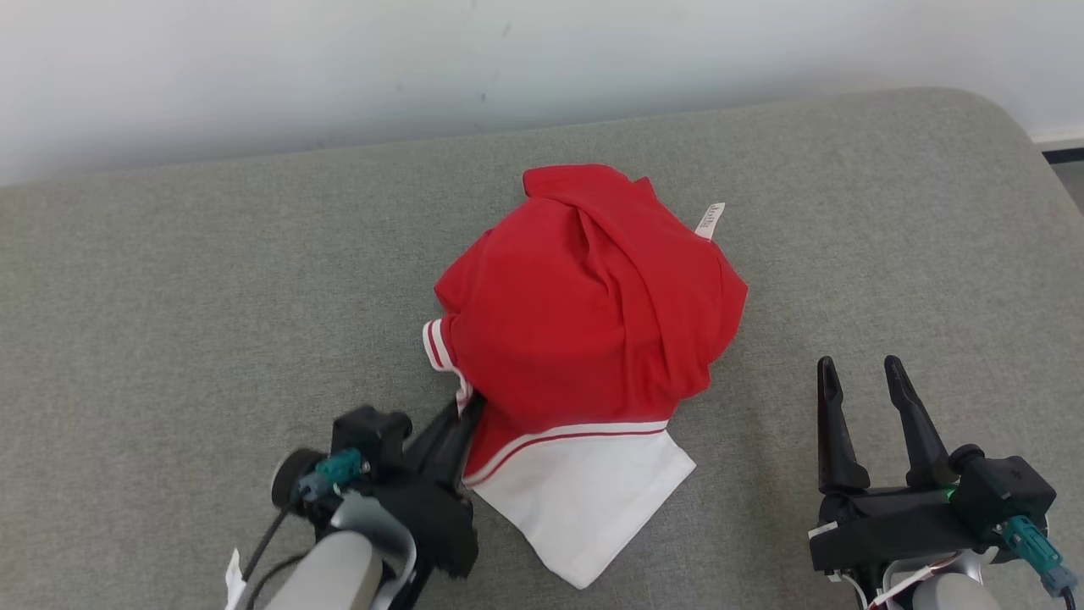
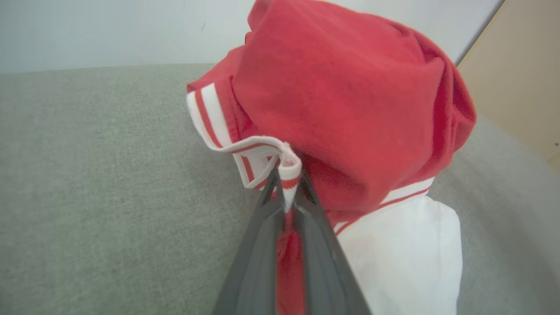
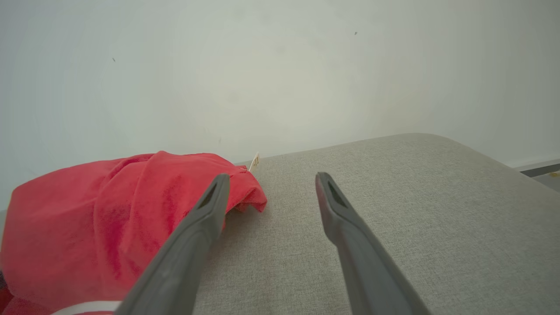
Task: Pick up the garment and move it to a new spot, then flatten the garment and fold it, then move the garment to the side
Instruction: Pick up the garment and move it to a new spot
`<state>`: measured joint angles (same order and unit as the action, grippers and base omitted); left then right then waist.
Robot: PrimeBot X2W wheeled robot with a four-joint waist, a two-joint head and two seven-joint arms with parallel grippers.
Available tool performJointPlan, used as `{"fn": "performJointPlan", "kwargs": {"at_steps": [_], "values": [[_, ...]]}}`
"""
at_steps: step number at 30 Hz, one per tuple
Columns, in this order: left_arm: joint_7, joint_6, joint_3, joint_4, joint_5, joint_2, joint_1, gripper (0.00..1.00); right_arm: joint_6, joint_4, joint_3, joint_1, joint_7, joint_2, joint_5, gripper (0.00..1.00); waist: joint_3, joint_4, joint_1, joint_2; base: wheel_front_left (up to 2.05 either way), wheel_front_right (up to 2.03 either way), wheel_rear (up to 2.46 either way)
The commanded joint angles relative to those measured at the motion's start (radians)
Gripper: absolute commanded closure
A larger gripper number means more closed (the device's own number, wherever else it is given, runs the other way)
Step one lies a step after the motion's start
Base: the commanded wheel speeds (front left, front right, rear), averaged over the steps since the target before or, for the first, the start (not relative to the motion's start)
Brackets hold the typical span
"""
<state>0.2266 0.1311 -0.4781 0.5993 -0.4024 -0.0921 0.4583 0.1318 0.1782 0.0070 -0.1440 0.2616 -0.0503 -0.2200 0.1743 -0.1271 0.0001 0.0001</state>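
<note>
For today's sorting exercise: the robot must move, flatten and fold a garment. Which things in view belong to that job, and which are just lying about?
Job: red-and-white garment; left gripper, shut on its striped trim; right gripper, open; grey cushioned surface.
Lying about: white wall; beige panel.

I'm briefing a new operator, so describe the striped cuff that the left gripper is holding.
On the grey upholstered surface lies a crumpled red fabric garment. At its near left edge, the left gripper is shut on a narrow white cuff with red stripes, unlike the plain white panel beside it.
</note>
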Motion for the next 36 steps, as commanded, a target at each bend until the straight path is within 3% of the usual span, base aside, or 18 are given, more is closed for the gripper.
{"fn": "performJointPlan", "kwargs": {"at_steps": [1, 8, 16, 27, 36], "values": [[0.01, -0.002, 0.001, -0.028, 0.005, -0.012, 0.035, 1.0, -0.002, 0.0, 0.001, 0.008, 0.005, 0.0, -0.006, 0.0, -0.014, 0.01, -0.0001, -0.0001, 0.0, 0.0, 0.0], [-0.019, -0.002, -0.021, -0.155, 0.013, -0.049, 0.162, 1.0, -0.002, 0.009, 0.012, 0.012, 0.005, 0.0, -0.02, 0.0, -0.041, 0.015, -0.0001, -0.0001, 0.0, 0.0, 0.0], [-0.099, -0.002, -0.041, -0.295, -0.022, -0.087, 0.459, 1.0, -0.002, 0.014, 0.02, 0.012, 0.005, 0.0, -0.043, 0.0, -0.05, -0.015, -0.0001, -0.0001, 0.0, 0.0, 0.0], [-0.112, -0.002, -0.043, -0.247, -0.057, -0.105, 0.926, 1.0, -0.002, 0.029, 0.039, -0.004, 0.005, 0.0, -0.066, 0.0, -0.023, -0.057, -0.0001, -0.0001, 0.0, 0.0, 0.0], [-0.071, -0.002, -0.07, -0.172, -0.088, -0.151, 0.981, 1.0, -0.002, 0.039, 0.024, 0.002, 0.005, 0.0, -0.053, 0.0, -0.037, -0.01, -0.0001, -0.0001, 0.0, 0.0, 0.0]]}}
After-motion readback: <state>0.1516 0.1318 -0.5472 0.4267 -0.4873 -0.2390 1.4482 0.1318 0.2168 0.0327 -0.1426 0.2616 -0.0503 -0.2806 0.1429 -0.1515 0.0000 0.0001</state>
